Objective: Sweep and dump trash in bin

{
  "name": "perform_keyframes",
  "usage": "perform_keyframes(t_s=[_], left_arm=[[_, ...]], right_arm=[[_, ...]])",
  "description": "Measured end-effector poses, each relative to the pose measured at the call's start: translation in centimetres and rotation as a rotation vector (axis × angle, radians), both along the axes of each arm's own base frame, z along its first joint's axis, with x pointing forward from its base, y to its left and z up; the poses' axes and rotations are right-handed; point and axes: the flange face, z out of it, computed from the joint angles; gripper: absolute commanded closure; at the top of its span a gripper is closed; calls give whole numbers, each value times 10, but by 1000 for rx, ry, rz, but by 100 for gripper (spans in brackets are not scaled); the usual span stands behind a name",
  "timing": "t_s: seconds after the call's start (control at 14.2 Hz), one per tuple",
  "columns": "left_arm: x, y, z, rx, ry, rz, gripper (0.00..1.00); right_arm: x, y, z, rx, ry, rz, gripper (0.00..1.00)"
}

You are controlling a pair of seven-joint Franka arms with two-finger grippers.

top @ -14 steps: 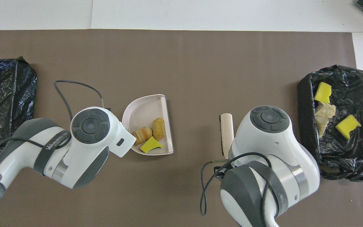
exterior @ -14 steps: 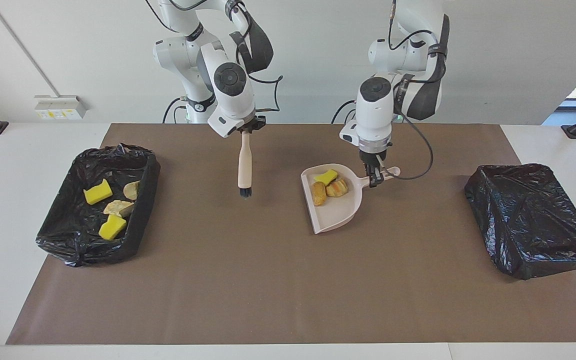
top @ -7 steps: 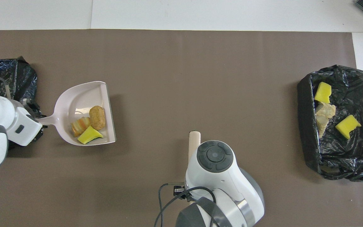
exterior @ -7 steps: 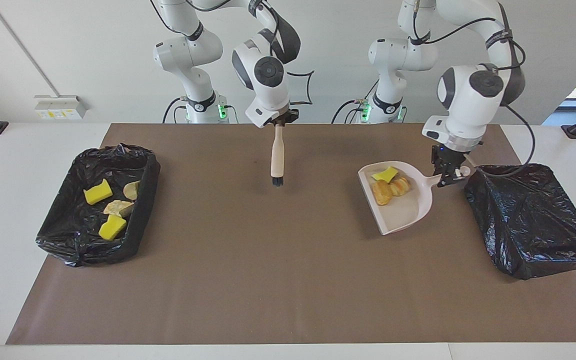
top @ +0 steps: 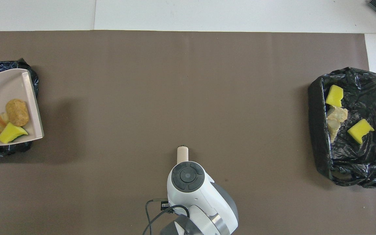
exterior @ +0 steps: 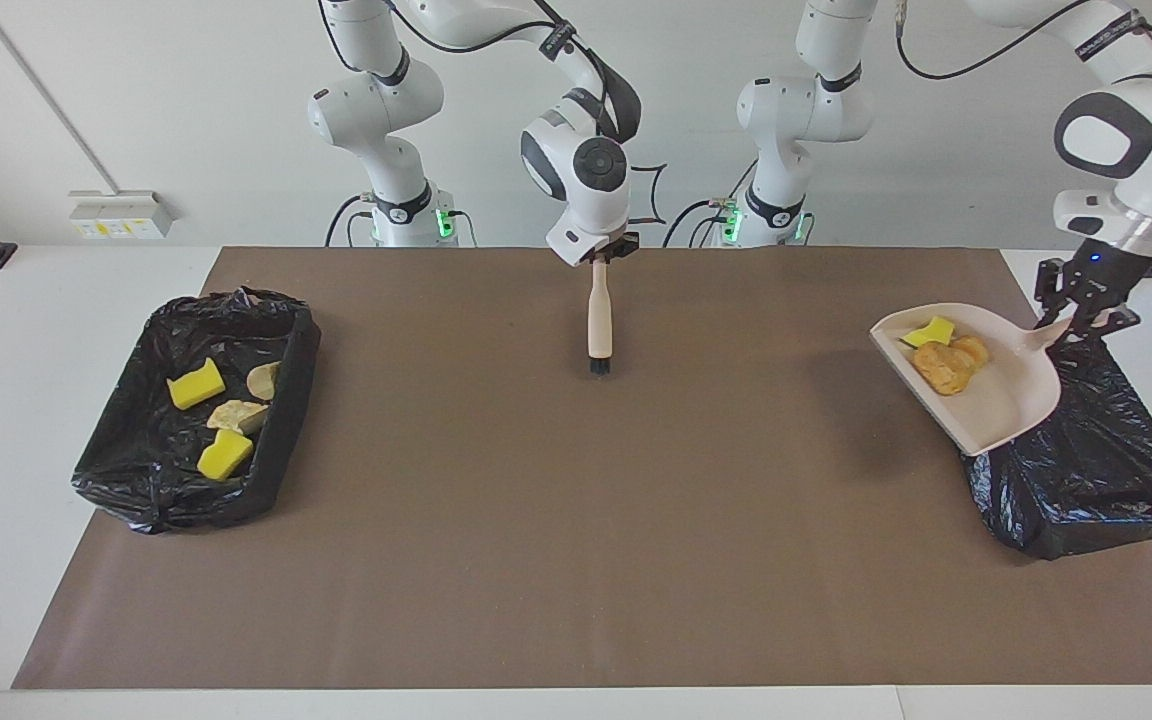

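Note:
My left gripper (exterior: 1076, 312) is shut on the handle of the beige dustpan (exterior: 1001, 400) and holds it in the air over the edge of the black-lined bin (exterior: 1096, 470) at the left arm's end of the table. Three trash pieces lie in the pan: a yellow sponge chunk (exterior: 929, 331) and two bread pieces (exterior: 941, 366). The pan (top: 5, 86) and its trash (top: 17, 112) also show in the overhead view. My right gripper (exterior: 598, 254) is shut on the beige hand brush (exterior: 598, 320), which hangs bristles down over the mat's middle.
A second black-lined bin (exterior: 281, 400) stands at the right arm's end of the table, with yellow sponge chunks (exterior: 196, 385) and bread pieces (exterior: 236, 415) in it. It also shows in the overhead view (top: 317, 130). A brown mat (exterior: 576, 520) covers the table.
My left gripper has carried the dustpan with its trash from the mat's middle to over the bin at the left arm's end. My right gripper has moved the brush toward the middle.

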Motion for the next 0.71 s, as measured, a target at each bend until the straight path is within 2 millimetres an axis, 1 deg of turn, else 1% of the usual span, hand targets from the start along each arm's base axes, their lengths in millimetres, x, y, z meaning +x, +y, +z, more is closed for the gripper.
perform_keyframes(t_s=[0.07, 0.28, 0.42, 0.56, 0.71], left_arm=[[7, 18, 10, 28, -3, -14, 100], [27, 54, 18, 124, -1, -94, 100], [41, 73, 25, 223, -23, -136, 100], [51, 88, 31, 368, -56, -162, 100], [54, 92, 32, 461, -34, -200, 100]], right_arm=[[-1, 0, -2, 2, 3, 14, 100], [-2, -3, -5, 2, 7, 22, 100], [-1, -4, -8, -1, 10, 20, 100], [0, -4, -13, 2, 7, 15, 100], [1, -4, -16, 1, 8, 13, 70]])
